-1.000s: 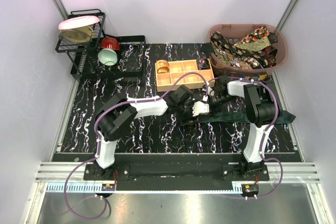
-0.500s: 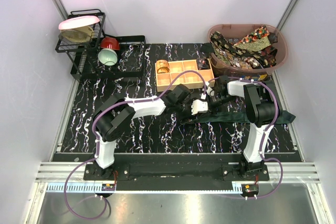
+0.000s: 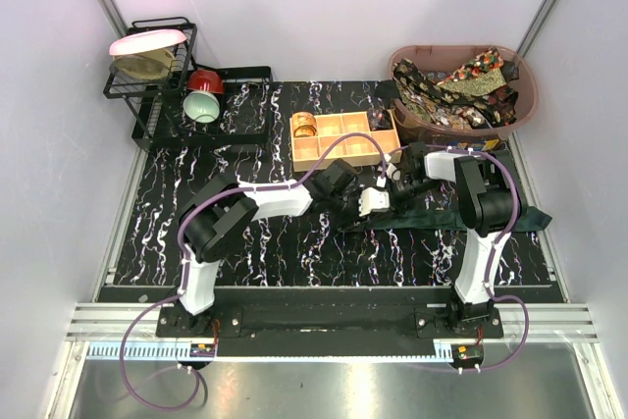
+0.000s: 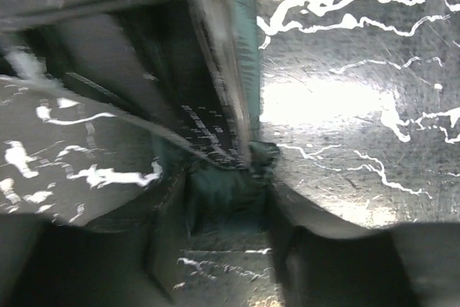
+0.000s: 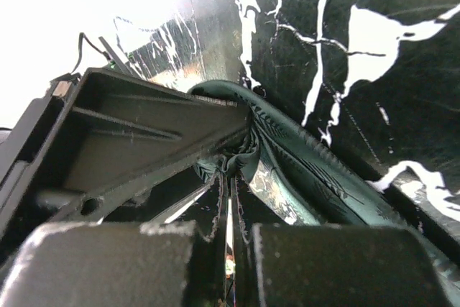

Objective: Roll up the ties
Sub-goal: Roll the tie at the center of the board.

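Note:
A plain dark green tie [image 3: 442, 215] lies along the right side of the black marbled table. Its left end is bunched between both grippers. My right gripper [image 3: 389, 187] is shut on that bunched end [image 5: 241, 156], fingers pressed to a thin slit [image 5: 233, 177]. My left gripper [image 3: 370, 202] faces it from the left. Its jaws stand apart with the green fabric [image 4: 230, 177] filling the gap between the fingers [image 4: 172, 206]. In the left wrist view the right gripper's fingers [image 4: 215, 113] come down onto the fabric from above. More patterned ties [image 3: 456, 85] lie in the basket.
A tan wooden box [image 3: 345, 151] with square compartments stands just behind the grippers, a rolled gold item [image 3: 305, 125] in its left corner. The brown basket [image 3: 531, 95] sits at the back right. A black dish rack [image 3: 162, 66] with bowls [image 3: 201, 105] is at the back left.
My left gripper has shifted slightly toward the right gripper and its jaws have narrowed around the tie's end. The right gripper keeps its grip in place.

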Action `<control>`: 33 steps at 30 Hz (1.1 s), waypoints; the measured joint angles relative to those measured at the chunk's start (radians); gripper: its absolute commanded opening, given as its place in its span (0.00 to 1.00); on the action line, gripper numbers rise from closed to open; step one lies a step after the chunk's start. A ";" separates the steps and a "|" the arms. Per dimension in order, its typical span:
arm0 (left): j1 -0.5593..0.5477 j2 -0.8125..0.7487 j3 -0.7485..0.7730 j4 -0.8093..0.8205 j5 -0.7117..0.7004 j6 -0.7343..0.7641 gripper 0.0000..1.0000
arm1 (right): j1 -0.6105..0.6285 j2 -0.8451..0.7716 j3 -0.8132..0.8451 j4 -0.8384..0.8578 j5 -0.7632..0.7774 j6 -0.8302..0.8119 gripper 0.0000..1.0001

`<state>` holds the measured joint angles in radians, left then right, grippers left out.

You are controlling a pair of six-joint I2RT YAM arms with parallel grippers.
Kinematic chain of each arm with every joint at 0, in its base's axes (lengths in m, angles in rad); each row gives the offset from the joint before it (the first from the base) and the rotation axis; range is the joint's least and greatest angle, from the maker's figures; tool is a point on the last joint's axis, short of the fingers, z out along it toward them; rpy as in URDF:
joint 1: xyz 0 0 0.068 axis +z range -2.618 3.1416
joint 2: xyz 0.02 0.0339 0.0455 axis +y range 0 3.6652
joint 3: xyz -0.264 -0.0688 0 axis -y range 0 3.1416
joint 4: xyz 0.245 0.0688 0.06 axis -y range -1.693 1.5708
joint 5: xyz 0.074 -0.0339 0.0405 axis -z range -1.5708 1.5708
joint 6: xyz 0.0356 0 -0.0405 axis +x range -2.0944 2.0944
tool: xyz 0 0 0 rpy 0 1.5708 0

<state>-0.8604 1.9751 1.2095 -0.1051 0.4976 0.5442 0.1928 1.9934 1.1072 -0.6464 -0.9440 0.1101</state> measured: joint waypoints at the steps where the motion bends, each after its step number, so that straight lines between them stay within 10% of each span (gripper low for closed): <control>1: 0.000 0.006 0.001 0.000 0.005 -0.002 0.30 | 0.000 0.002 0.000 0.003 0.000 0.000 0.00; 13: 0.000 0.004 0.014 -0.052 0.003 0.061 0.18 | -0.047 0.002 0.043 -0.047 -0.021 -0.029 0.29; 33: 0.014 -0.021 0.009 -0.147 0.045 0.135 0.03 | 0.024 0.069 0.134 -0.063 0.187 -0.068 0.00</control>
<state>-0.8467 1.9545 1.2182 -0.2520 0.5423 0.6792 0.2165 2.0628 1.2415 -0.7097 -0.7570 0.0418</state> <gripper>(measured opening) 0.343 0.009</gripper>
